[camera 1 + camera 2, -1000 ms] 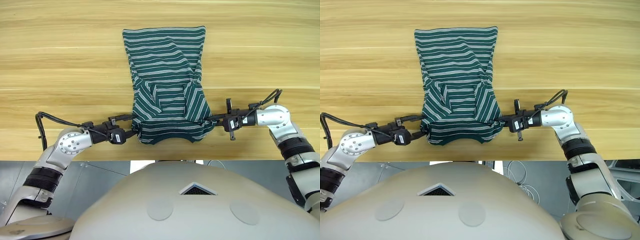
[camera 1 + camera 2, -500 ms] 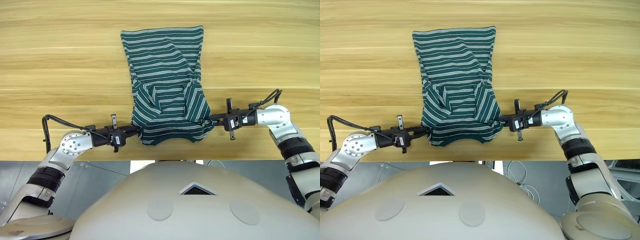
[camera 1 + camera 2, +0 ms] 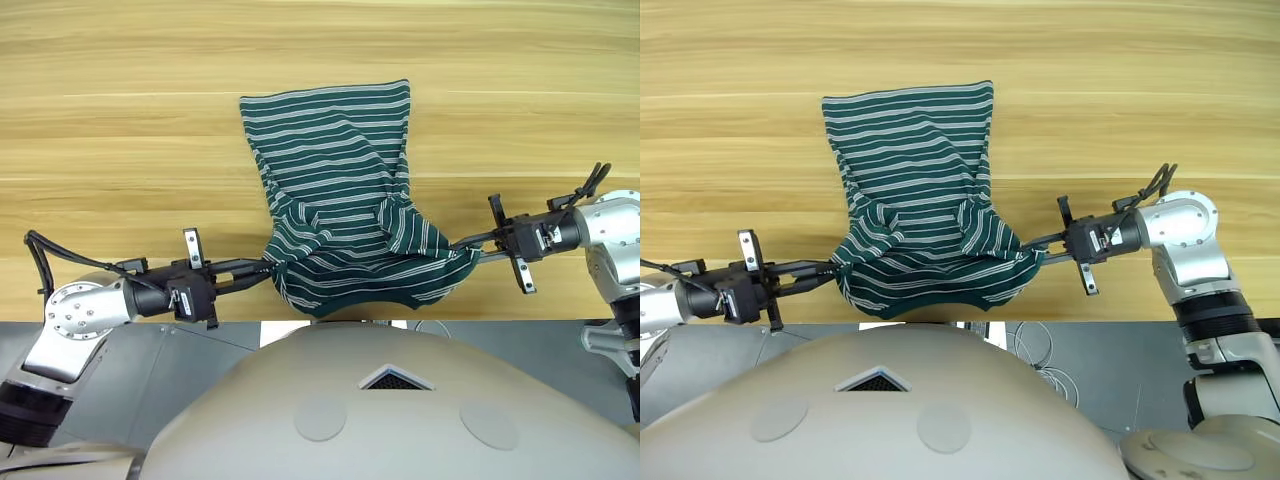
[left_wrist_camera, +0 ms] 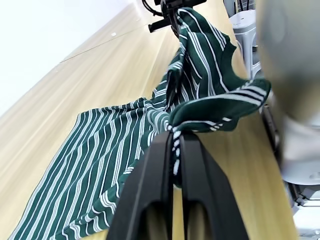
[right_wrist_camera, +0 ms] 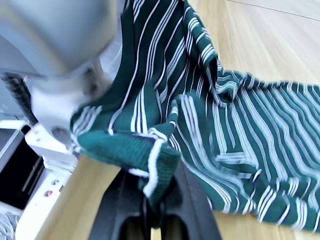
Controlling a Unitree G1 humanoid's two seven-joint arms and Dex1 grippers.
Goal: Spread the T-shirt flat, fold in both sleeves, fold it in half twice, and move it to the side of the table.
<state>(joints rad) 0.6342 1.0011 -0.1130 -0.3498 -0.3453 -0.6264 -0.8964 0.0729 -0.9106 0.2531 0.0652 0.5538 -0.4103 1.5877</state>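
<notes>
A dark green T-shirt with white stripes (image 3: 335, 170) lies lengthwise on the wooden table (image 3: 120, 120), its far hem flat and its near end lifted and stretched wide over the table's front edge. My left gripper (image 3: 268, 268) is shut on the near left corner of the T-shirt (image 4: 172, 131). My right gripper (image 3: 470, 243) is shut on the near right corner of the T-shirt (image 5: 150, 160). The cloth sags between the two grippers, and both sleeves lie folded in on the shirt's middle.
Bare wood stretches far to both sides of the shirt and beyond it. The table's front edge (image 3: 150, 318) runs just under the grippers, with grey floor below it.
Both grippers have risen and moved slightly apart, stretching the shirt's near end wider and lifting it past the table's front edge. The far hem has slid slightly toward me.
</notes>
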